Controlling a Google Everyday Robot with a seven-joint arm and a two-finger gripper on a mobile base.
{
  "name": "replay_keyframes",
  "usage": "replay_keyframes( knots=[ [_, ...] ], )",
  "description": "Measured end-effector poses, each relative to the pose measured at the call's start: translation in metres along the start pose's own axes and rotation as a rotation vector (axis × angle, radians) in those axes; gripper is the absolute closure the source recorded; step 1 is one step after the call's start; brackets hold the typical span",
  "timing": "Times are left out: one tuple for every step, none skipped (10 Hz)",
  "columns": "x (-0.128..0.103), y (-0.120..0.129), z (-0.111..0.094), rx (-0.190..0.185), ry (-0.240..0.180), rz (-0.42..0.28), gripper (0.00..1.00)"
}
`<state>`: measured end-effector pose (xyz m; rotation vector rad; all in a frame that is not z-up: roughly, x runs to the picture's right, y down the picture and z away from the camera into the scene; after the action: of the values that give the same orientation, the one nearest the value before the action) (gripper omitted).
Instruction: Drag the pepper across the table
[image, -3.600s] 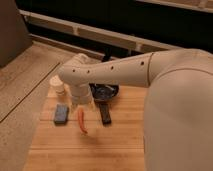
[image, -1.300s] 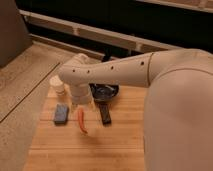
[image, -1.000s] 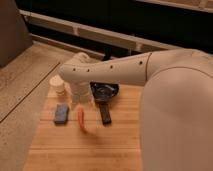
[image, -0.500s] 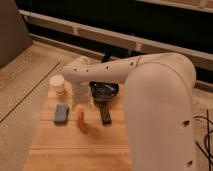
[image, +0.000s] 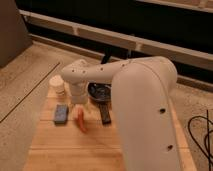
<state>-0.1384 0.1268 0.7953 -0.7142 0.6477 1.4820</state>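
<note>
- Swinging round in the last few seconds, your robot's white arm now rears up over the right half of the bench; earlier it reached in low from the right edge.
- Unmoved through that swing, the pepper lies flat on the bench a little left of centre. It runs roughly front to back with a slight curve.
- Your claw hangs at the end of the wrist just above the pepper's far end, between the cup and the pan. Its fingers stand apart, and you cannot tell whether they touch the pepper.
- A blue sponge lies flat just beside the pepper on its left, with a strip of bare wood between them.
- A white cup stands upright at the bench's far left corner, behind the sponge.
- A dark pan sits behind the pepper and to its right, partly hidden by the arm. Its black handle points toward the near edge, close to the pepper but apart from it.
- Speckled grey floor spreads out to the left of the bench.
</note>
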Motion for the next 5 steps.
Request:
replay_keyframes(
  knots=[
    [0.0, 0.002, 0.01, 0.002, 0.026, -0.004, 0.35],
    [0.0, 0.001, 0.016, 0.004, 0.04, -0.003, 0.35],
    [-0.001, -0.001, 0.022, 0.007, 0.057, 0.0, 0.36],
    [-0.003, -0.002, 0.028, 0.008, 0.071, -0.009, 0.44],
    [-0.004, 0.0, 0.03, 0.007, 0.074, -0.019, 0.52]
  ],
)
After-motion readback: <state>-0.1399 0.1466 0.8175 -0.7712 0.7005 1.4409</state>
